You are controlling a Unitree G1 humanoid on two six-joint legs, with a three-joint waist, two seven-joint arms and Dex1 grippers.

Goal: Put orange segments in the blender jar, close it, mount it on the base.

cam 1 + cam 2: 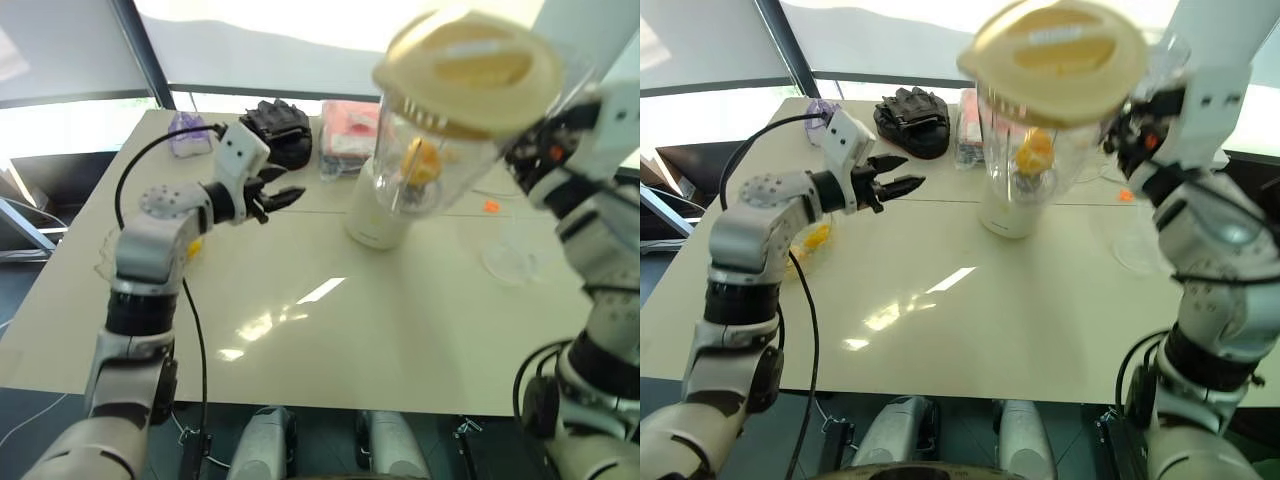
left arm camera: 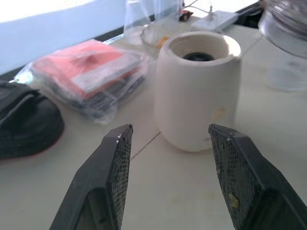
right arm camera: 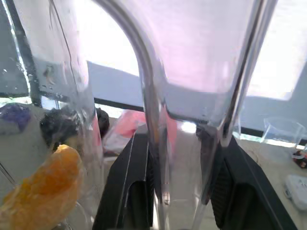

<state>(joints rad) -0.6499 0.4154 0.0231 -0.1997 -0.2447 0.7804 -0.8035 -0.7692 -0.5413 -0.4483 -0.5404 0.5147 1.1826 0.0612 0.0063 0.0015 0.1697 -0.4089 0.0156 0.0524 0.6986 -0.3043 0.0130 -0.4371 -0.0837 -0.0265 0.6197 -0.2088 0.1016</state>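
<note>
Left eye view shows the blender jar (image 1: 455, 130) lifted clear of the counter (image 1: 330, 330), tilted, its cream lid (image 1: 470, 68) already on and orange segments (image 1: 421, 162) lying inside near its narrow bottom. The right hand (image 3: 180, 158) holds it by the side handle (image 3: 192, 96); in the right wrist view its two black fingers are clamped either side of that clear handle. The base (image 1: 375, 210) stands upright on the counter just below and slightly left of the jar's bottom, its dark socket (image 2: 198, 56) facing up. So the mounting turns on one thing: the jar's long axis leans toward the camera, while the socket's axis is vertical, and the jar probably has to be stood upright and centred over the socket before it goes down.

The left hand (image 2: 170, 177) hovers off to the left of the base, fingers apart and empty, pointing at the base's side. It looks the nearer one for steadying the base.

The jar's bottom coupling is hard to make out behind the plastic. How many segments lie inside cannot be told. A black glove (image 1: 278, 128) and a wrapped red packet (image 2: 88, 76) lie behind the base.
</note>
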